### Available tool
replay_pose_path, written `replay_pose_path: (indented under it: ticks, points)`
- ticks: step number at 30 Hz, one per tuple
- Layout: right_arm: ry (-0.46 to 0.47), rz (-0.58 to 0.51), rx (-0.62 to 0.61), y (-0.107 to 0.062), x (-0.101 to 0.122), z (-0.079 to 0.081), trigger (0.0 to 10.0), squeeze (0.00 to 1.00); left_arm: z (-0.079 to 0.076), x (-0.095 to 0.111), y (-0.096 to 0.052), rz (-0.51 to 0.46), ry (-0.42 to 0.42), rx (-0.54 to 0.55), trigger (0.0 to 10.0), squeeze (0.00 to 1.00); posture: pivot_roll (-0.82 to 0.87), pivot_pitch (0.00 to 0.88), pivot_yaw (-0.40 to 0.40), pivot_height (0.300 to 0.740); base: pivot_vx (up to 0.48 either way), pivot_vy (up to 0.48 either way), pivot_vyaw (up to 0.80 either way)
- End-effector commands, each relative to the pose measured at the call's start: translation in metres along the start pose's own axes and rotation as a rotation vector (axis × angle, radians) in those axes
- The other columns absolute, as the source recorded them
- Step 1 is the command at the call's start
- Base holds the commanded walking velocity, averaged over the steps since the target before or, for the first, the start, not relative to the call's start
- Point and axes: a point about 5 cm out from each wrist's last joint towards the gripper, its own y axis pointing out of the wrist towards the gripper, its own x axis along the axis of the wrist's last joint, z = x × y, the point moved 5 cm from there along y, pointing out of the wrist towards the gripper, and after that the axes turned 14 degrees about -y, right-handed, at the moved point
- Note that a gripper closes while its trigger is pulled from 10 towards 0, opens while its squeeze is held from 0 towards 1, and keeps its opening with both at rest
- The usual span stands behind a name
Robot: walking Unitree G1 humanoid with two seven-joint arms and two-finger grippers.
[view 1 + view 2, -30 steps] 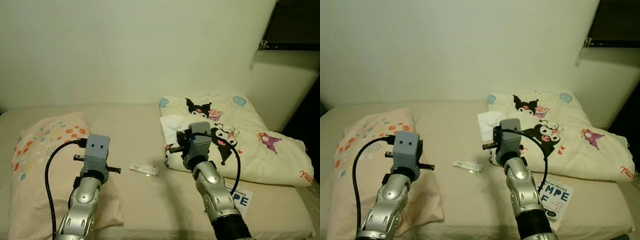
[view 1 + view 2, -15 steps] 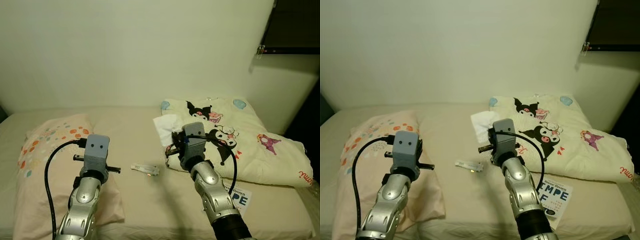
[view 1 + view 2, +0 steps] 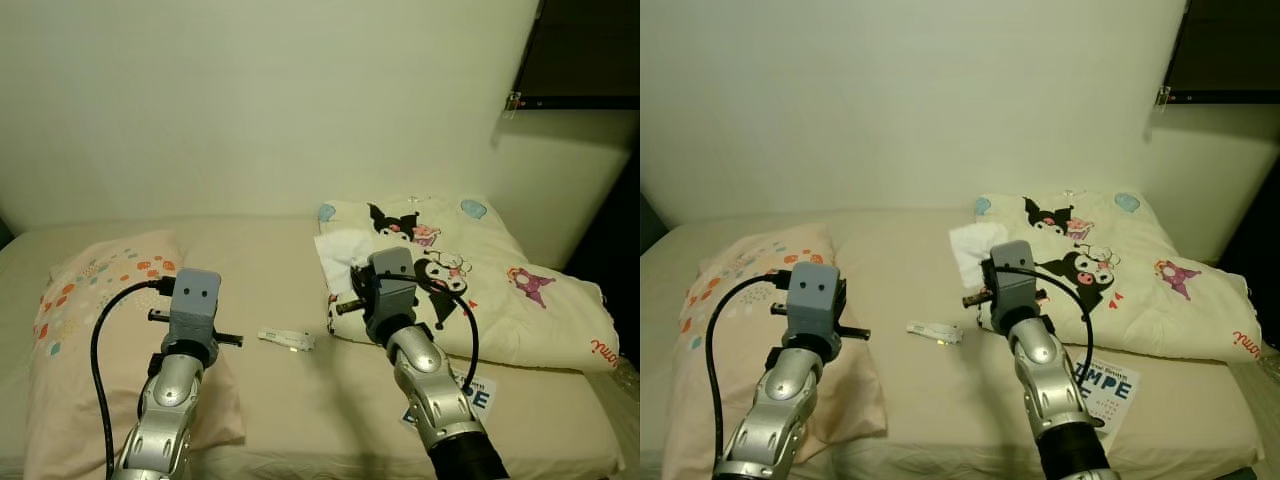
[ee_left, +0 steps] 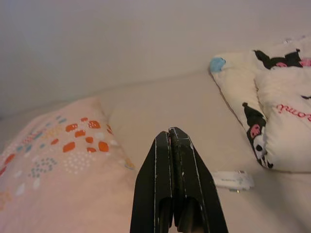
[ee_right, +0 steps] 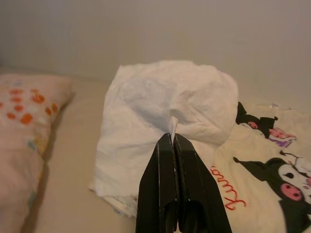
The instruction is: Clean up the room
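Observation:
My right gripper (image 5: 172,138) is shut on a crumpled white cloth (image 5: 170,102), pinching a fold of it at the fingertips. The cloth (image 3: 338,252) hangs at the left edge of a cream cartoon-print blanket (image 3: 510,290) on the bed. My left gripper (image 4: 170,133) is shut with nothing in it, held above the spotted pink pillow (image 3: 85,320). A small white flat object (image 3: 286,340) lies on the sheet between the two arms.
A booklet with blue letters (image 3: 1100,385) lies at the bed's front right, partly behind my right arm. The beige bed (image 3: 250,250) runs up to a plain wall. A dark shelf (image 3: 580,60) hangs at the upper right.
The right gripper has swung the white cloth a little to the left and back, still holding it. The left arm has stayed put. The camera shifted slightly.

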Motion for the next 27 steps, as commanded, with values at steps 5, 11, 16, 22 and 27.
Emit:
replay_pose_path:
  ticks: [5, 11, 16, 22, 27]
  points:
    - [0.033, 0.047, 0.016, -0.003, -0.013, 0.008, 10.0, 0.0, -0.002, -0.01, 0.0, 0.037, 0.009, -0.006, 10.0, 0.0, -0.03, 0.025, -0.003, 0.727, 0.0, 0.0, 0.0]
    - [0.058, 0.074, 0.003, -0.004, -0.018, 0.008, 10.0, 0.0, 0.0, -0.01, -0.001, 0.041, 0.011, 0.0, 10.0, 0.0, -0.03, 0.033, -0.004, 0.727, 0.0, 0.0, -0.11]
    - [0.06, 0.083, -0.01, -0.004, -0.021, 0.007, 10.0, 0.0, 0.0, -0.012, -0.002, 0.044, 0.013, 0.0, 10.0, 0.0, -0.02, 0.038, -0.001, 0.727, 0.0, 0.0, -0.74]
    - [0.078, 0.087, -0.013, -0.005, -0.023, 0.008, 10.0, 0.0, 0.0, -0.012, -0.005, 0.045, 0.016, -0.002, 10.0, 0.0, -0.02, 0.039, -0.005, 0.727, 0.0, 0.0, -0.8]
    - [0.084, 0.086, -0.003, -0.004, -0.022, 0.011, 10.0, 0.0, 0.001, -0.013, -0.006, 0.045, 0.015, 0.0, 10.0, 0.0, -0.01, 0.039, -0.008, 0.727, 0.0, 0.0, -0.8]
